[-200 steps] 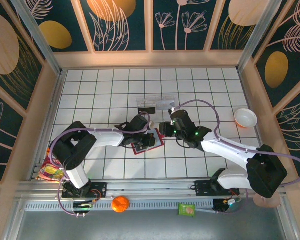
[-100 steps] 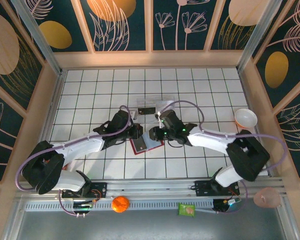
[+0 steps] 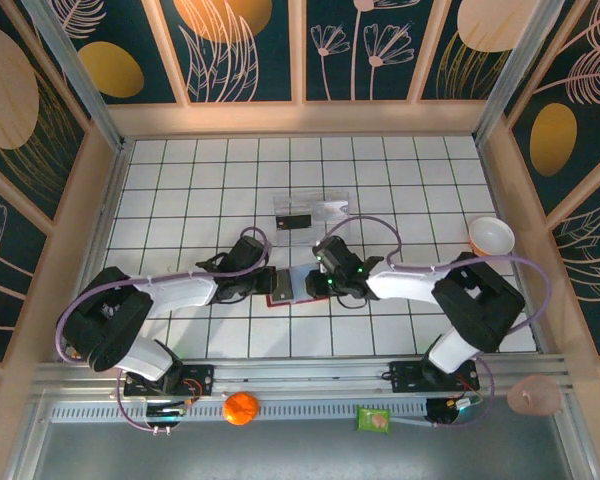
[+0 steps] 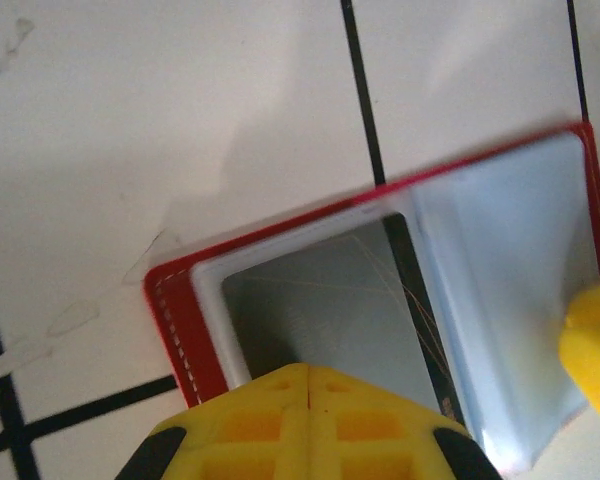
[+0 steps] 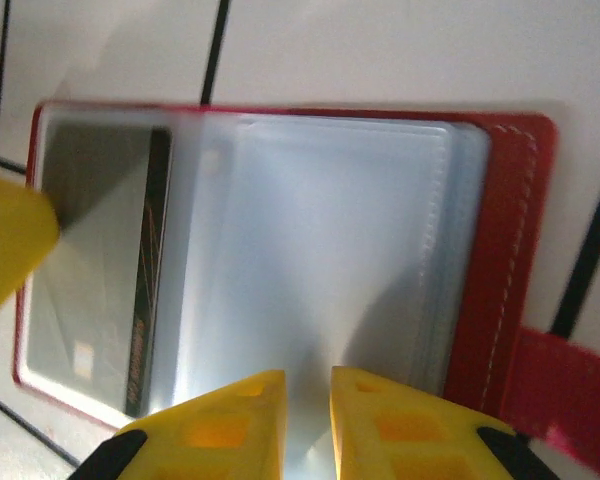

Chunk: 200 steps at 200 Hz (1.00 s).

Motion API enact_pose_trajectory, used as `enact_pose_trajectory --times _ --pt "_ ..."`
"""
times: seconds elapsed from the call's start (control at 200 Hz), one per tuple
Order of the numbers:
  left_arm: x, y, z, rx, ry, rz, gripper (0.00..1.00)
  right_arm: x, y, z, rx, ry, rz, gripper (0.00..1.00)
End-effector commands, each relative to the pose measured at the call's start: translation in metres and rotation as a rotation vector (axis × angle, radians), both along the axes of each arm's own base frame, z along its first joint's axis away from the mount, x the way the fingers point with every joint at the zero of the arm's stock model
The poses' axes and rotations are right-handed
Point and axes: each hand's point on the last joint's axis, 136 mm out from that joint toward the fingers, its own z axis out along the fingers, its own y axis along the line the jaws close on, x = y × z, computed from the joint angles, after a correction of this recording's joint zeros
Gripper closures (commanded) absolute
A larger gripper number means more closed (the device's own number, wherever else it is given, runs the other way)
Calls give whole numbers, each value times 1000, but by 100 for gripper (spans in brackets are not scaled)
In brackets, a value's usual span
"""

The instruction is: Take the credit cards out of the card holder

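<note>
The red card holder (image 3: 285, 287) lies open and flat on the tiled table between both grippers. In the left wrist view a pale grey credit card (image 4: 320, 300) sits in its left pocket, with the thin edge of a dark card (image 4: 420, 290) beside it. My left gripper (image 4: 308, 372) is shut, its tips just over that grey card. The right wrist view shows the holder (image 5: 500, 200), the grey card (image 5: 90, 200) and the dark edge (image 5: 150, 270). My right gripper (image 5: 308, 378) hovers over the pale clear sleeves, its jaws a narrow gap apart with nothing seen between them.
A clear plastic tray (image 3: 325, 207) stands just behind the holder with a small dark rectangle (image 3: 293, 220) at its left end. A white bowl (image 3: 491, 236) sits at the right. An orange (image 3: 240, 408) and a green packet (image 3: 373, 419) lie on the front rail.
The right gripper has come down and left onto the holder's right half, its jaws narrowing. The left gripper has shifted to the holder's left half and stayed shut.
</note>
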Motion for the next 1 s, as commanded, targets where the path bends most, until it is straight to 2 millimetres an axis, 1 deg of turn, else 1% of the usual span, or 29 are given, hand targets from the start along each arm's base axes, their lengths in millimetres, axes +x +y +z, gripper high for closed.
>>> enact_pose_trajectory --times 0.0,0.07,0.15,0.23,0.28,0.345,0.45,0.54,0.575,0.626,0.686,0.781,0.996 --pt "7 4 -7 46 -8 -7 100 -19 -28 -14 -86 39 -77 80" --pt "9 1 0 28 -25 -14 100 -15 -27 -6 -73 3 -88 78" --pt "11 -2 11 -1 -46 -16 100 -4 -16 16 -35 -71 -58 74" --pt "9 -2 17 -18 -50 -17 100 6 0 45 17 -151 -9 70" --pt "7 -1 18 -23 -52 -12 100 8 15 63 81 -175 48 65" --pt "4 2 17 -27 -46 -4 100 5 37 75 185 -137 124 62" --pt "0 6 15 -38 -37 19 100 -4 69 73 296 -21 209 61" --pt "1 12 19 -32 -62 47 100 -3 80 61 315 43 201 61" --pt "2 16 22 -28 -77 62 99 -1 79 54 303 61 183 62" --pt "3 18 26 -31 -95 73 96 1 80 48 297 78 164 62" --pt "4 20 29 -32 -107 81 94 2 80 41 287 97 141 62" --pt "3 22 30 -31 -115 83 94 6 75 30 245 114 90 64" --pt "0 21 29 -45 -116 75 93 10 66 14 188 130 19 66"
